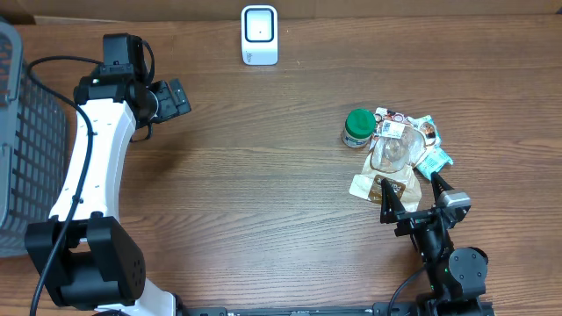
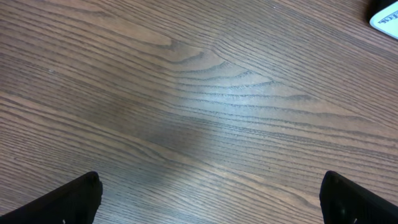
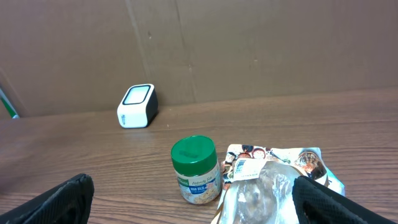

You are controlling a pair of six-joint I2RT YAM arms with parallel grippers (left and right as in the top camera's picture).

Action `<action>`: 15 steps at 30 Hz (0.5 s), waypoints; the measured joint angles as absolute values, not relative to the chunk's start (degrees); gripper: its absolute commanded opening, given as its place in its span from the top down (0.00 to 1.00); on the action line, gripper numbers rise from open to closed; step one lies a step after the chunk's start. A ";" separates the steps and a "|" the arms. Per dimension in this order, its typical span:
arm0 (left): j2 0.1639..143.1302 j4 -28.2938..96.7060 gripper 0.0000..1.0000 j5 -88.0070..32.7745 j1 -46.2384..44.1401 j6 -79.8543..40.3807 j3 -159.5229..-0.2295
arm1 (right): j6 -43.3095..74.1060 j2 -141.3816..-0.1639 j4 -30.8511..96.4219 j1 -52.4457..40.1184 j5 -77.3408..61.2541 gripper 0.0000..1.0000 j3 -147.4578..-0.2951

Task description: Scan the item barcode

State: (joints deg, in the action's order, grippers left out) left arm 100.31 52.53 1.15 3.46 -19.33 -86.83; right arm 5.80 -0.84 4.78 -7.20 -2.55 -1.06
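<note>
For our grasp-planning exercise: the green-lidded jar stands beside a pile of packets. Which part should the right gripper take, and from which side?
Probably across the green lid of the jar, coming down from above. The jar stands upright, so its round lid faces up, and the packets crowd one flank, leaving little room for a sideways approach. The right gripper is open.

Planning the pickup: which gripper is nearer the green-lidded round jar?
Right. The right gripper hangs close to the green-lidded round jar, on its near side; the left gripper is far across the wooden table.
</note>
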 measured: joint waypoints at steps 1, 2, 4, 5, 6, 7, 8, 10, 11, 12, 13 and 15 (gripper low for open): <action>100.31 52.53 0.00 1.15 3.46 -19.33 -86.83 | 5.80 -0.84 4.78 -7.20 -2.55 0.00 -1.06; 100.31 52.53 0.00 1.15 3.46 -19.33 -86.83 | 5.80 -0.84 4.80 -7.20 -2.55 0.00 -1.06; 100.31 52.53 0.00 1.15 3.46 -19.33 -86.83 | 5.80 -0.84 4.78 -7.20 -2.52 0.00 -1.06; 100.31 52.53 0.00 1.15 3.46 -19.33 -86.83 | 5.82 -0.84 4.80 -7.20 -2.57 0.00 -1.06; 100.31 52.53 0.00 1.15 3.46 -19.33 -86.83 | 5.82 -0.84 4.80 -7.20 -2.55 0.00 -1.06; 100.31 52.53 0.00 1.15 3.46 -19.33 -86.83 | 5.82 -0.84 4.78 -7.20 -2.55 0.00 -1.06; 100.27 52.53 0.00 1.15 3.38 -19.33 -86.83 | 5.78 -0.84 4.80 -7.20 -2.55 0.00 -1.06; 99.24 52.56 0.00 1.19 2.83 -19.33 -86.80 | 5.82 -0.84 4.78 -7.20 -2.55 0.00 -1.06; 98.43 52.56 0.00 1.19 2.37 -19.33 -86.78 | 5.82 -0.84 4.78 -7.20 -2.55 0.00 -1.06; 96.77 52.58 0.00 1.30 1.45 -19.33 -86.70 | 5.80 -0.84 4.78 -7.20 -2.57 0.00 -1.06; 95.24 52.60 0.00 1.32 0.69 -19.33 -86.67 | 5.80 -0.84 4.82 -7.20 -2.55 0.00 -1.06; 89.25 52.53 0.00 1.32 -2.11 -19.33 -86.63 | 5.85 -0.84 4.78 -7.20 -2.55 0.00 -1.06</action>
State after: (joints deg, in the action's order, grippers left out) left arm 89.25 52.53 1.32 -2.11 -19.33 -86.63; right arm 5.85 -0.84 4.78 -7.20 -2.55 -1.06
